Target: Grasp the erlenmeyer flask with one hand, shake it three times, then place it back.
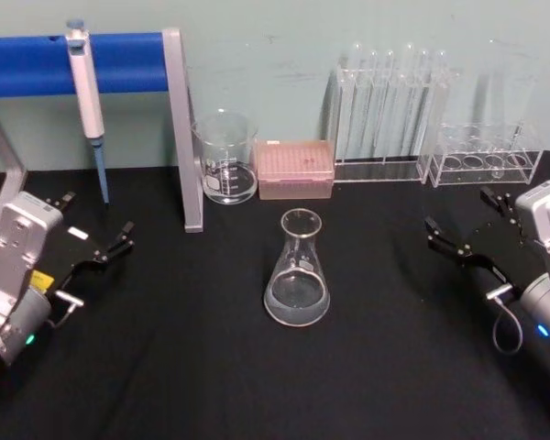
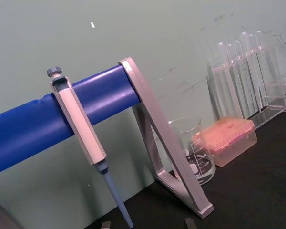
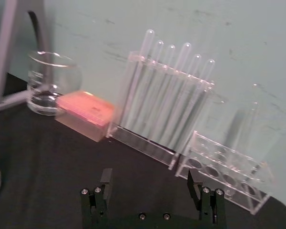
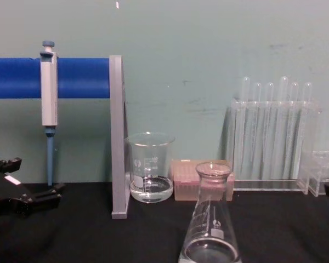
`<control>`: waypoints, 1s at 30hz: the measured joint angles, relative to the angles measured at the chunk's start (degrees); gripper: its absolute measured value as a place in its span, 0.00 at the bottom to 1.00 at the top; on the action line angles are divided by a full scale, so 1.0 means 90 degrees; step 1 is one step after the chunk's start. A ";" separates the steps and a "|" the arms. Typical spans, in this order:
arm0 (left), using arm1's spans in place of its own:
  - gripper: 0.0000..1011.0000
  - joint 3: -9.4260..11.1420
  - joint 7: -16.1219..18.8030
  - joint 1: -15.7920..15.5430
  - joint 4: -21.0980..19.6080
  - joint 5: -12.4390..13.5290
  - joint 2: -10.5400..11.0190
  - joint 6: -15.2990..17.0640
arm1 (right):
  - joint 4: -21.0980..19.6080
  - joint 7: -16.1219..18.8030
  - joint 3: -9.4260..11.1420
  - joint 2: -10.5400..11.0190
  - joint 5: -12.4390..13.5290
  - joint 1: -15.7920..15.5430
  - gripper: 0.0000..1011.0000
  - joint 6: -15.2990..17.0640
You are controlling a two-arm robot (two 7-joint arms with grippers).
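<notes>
The erlenmeyer flask (image 1: 298,270) stands upright between the wide-open, empty left gripper (image 1: 96,220) and right gripper (image 1: 458,211), well apart from both.

We see a matt black cover, seemingly cloth, over the tabletop (image 1: 165,385). The erlenmeyer flask (image 1: 297,275) and the beaker (image 1: 226,158) are clear, glossy glass with white printed marks. The test-tube rack (image 1: 376,170) looks like clear shiny plastic, the tip box (image 1: 295,170) like cloudy pink plastic. The stand's upright (image 1: 182,128) is dull grey metal; its bar (image 1: 119,62) is smooth blue with a soft sheen. The left gripper (image 1: 99,216) and the right gripper (image 1: 458,211) have matt black jaws and silvery metal-looking casings.
</notes>
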 joint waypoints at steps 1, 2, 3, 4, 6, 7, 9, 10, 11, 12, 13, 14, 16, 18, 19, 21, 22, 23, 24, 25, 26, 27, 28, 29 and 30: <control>0.99 0.0000 0.0000 0.0000 0.0000 0.0000 0.0000 0.0000 | 0.0000 0.0000 0.0000 0.0000 0.0000 0.0000 0.99 0.0000; 0.99 0.0000 0.0000 0.0000 0.0000 0.0000 0.0000 0.0000 | -0.0022 0.0058 0.0016 0.0006 0.0033 -0.0017 0.99 -0.0001; 0.99 0.0000 0.0000 0.0000 0.0000 0.0000 0.0000 0.0000 | -0.0062 0.0171 0.0043 0.0018 0.0107 -0.0050 0.99 -0.0004; 0.99 0.0000 0.0000 0.0000 0.0000 0.0000 0.0000 0.0000 | -0.0087 0.0242 0.0056 0.0027 0.0148 -0.0069 0.99 -0.0006; 0.99 0.0000 0.0000 0.0000 0.0000 0.0000 0.0000 0.0000 | -0.0150 0.0501 0.0092 0.0057 0.0301 -0.0113 0.99 -0.0009; 0.99 0.0000 0.0000 0.0000 0.0000 0.0000 0.0000 0.0000 | -0.0197 0.0676 0.0113 0.0079 0.0405 -0.0138 0.99 -0.0009; 0.99 0.0000 0.0000 0.0000 0.0000 0.0000 0.0000 0.0000 | -0.0238 0.0855 0.0130 0.0097 0.0503 -0.0162 0.99 -0.0009; 0.99 0.0000 0.0000 0.0000 0.0000 0.0000 0.0000 0.0000 | -0.0258 0.0939 0.0138 0.0105 0.0551 -0.0173 0.99 -0.0008; 0.99 0.0000 0.0000 0.0000 0.0000 0.0000 0.0000 0.0000 | -0.0276 0.0996 0.0144 0.0112 0.0582 -0.0182 0.99 -0.0008; 0.99 0.0000 0.0000 0.0000 0.0000 0.0000 0.0000 0.0000 | -0.0321 0.1142 0.0153 0.0126 0.0644 -0.0201 0.99 -0.0007; 0.99 0.0000 0.0000 0.0000 0.0000 0.0000 0.0000 0.0000 | -0.0345 0.1204 0.0158 0.0131 0.0672 -0.0211 0.99 -0.0006; 0.99 0.0000 0.0000 0.0000 0.0000 0.0000 0.0000 0.0000 | -0.0371 0.1272 0.0164 0.0137 0.0697 -0.0221 0.99 -0.0004; 0.99 0.0000 0.0000 0.0000 0.0000 0.0000 0.0000 0.0000 | -0.0451 0.1413 0.0180 0.0141 0.0760 -0.0255 0.99 -0.0002; 0.99 0.0000 0.0000 0.0000 0.0000 0.0000 0.0000 0.0000 | -0.0498 0.1499 0.0191 0.0141 0.0794 -0.0278 0.99 0.0006; 0.99 0.0000 0.0000 0.0000 0.0000 0.0000 0.0000 0.0000 | -0.0545 0.1574 0.0199 0.0135 0.0828 -0.0301 0.99 0.0020; 0.99 0.0000 0.0000 0.0000 0.0000 0.0000 0.0000 0.0000 | -0.0612 0.1686 0.0204 0.0123 0.0873 -0.0330 0.99 0.0049; 0.99 0.0000 0.0000 0.0000 0.0000 0.0000 0.0000 0.0000 | -0.0631 0.1731 0.0204 0.0117 0.0887 -0.0339 0.99 0.0063; 0.99 0.0000 0.0000 0.0000 0.0000 0.0000 0.0000 0.0000 | -0.0650 0.1775 0.0204 0.0112 0.0903 -0.0346 0.99 0.0078; 0.99 0.0000 0.0000 0.0000 0.0000 0.0000 0.0000 0.0000 | -0.0683 0.1855 0.0200 0.0097 0.0929 -0.0359 0.99 0.0111; 0.99 0.0000 0.0000 0.0000 0.0000 0.0000 0.0000 0.0000 | -0.0693 0.1894 0.0197 0.0089 0.0939 -0.0363 0.99 0.0126; 0.99 0.0000 0.0000 0.0000 0.0000 0.0000 0.0000 0.0000 | -0.0713 0.1975 0.0192 0.0072 0.0965 -0.0368 0.99 0.0158; 0.99 0.0000 0.0000 0.0000 0.0000 0.0000 0.0000 0.0000 | -0.0724 0.2012 0.0189 0.0062 0.0976 -0.0370 0.99 0.0175; 0.99 0.0000 0.0000 0.0000 0.0000 0.0000 0.0000 0.0000 | -0.0731 0.2045 0.0186 0.0053 0.0984 -0.0371 0.99 0.0191; 0.99 0.0000 0.0000 0.0000 0.0000 0.0000 0.0000 0.0000 | -0.0738 0.2083 0.0182 0.0043 0.0990 -0.0371 0.99 0.0205; 0.99 0.0000 0.0000 0.0000 0.0000 0.0000 0.0000 0.0000 | -0.0744 0.2115 0.0176 0.0033 0.0993 -0.0371 0.99 0.0216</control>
